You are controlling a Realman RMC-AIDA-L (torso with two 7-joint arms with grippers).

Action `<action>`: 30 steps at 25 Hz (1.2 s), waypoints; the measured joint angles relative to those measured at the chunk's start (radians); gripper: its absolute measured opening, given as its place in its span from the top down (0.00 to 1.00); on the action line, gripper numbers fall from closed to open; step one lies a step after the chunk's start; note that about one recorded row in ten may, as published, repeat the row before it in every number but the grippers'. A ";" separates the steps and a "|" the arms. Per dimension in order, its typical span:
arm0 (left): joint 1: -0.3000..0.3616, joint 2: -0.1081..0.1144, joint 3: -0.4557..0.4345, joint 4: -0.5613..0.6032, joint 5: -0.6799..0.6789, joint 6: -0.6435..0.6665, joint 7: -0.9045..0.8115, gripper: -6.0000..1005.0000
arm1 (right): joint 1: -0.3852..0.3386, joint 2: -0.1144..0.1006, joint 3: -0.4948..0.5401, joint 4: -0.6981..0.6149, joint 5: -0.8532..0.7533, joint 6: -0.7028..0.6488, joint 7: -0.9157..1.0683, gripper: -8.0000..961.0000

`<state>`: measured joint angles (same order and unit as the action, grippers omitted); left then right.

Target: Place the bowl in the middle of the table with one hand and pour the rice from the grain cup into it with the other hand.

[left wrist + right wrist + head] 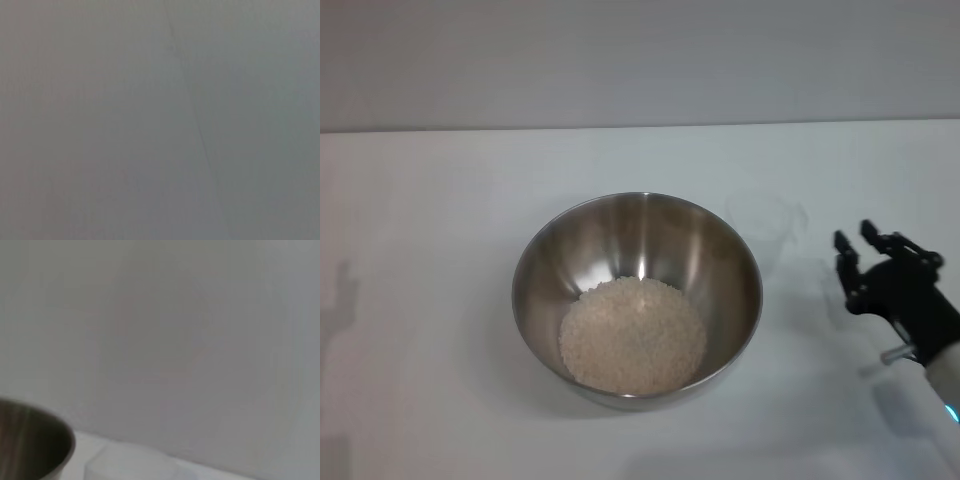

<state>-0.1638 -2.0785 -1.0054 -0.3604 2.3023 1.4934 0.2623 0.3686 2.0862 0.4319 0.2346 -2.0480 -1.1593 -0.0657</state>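
The steel bowl [720,262] stands in the middle of the white table [430,250] with a heap of rice [633,335] in its bottom. The clear grain cup [767,226] stands upright on the table just right of the bowl and looks empty. My right gripper [854,233] is open and empty, a little to the right of the cup and apart from it. The right wrist view shows the bowl's rim [45,427] and a pale blurred shape that may be the cup [130,465]. My left gripper is out of view.
The grey wall [640,60] runs behind the table's far edge. A faint arm shadow [342,295] lies on the table at the far left. The left wrist view shows only a plain grey surface [100,120].
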 joint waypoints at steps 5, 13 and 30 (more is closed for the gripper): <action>-0.001 0.000 0.000 0.000 0.000 -0.001 0.001 0.32 | -0.105 0.000 0.045 0.025 0.043 -0.185 0.007 0.67; -0.002 0.000 -0.002 0.000 0.000 -0.009 0.002 0.32 | -0.193 -0.004 0.080 -0.002 0.149 -0.420 0.097 0.56; 0.009 0.000 -0.002 0.014 -0.023 -0.026 -0.001 0.30 | -0.206 0.000 0.133 -0.011 0.163 -0.511 0.104 0.14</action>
<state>-0.1549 -2.0785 -1.0077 -0.3465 2.2790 1.4676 0.2616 0.1628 2.0865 0.5645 0.2235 -1.8851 -1.6704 0.0378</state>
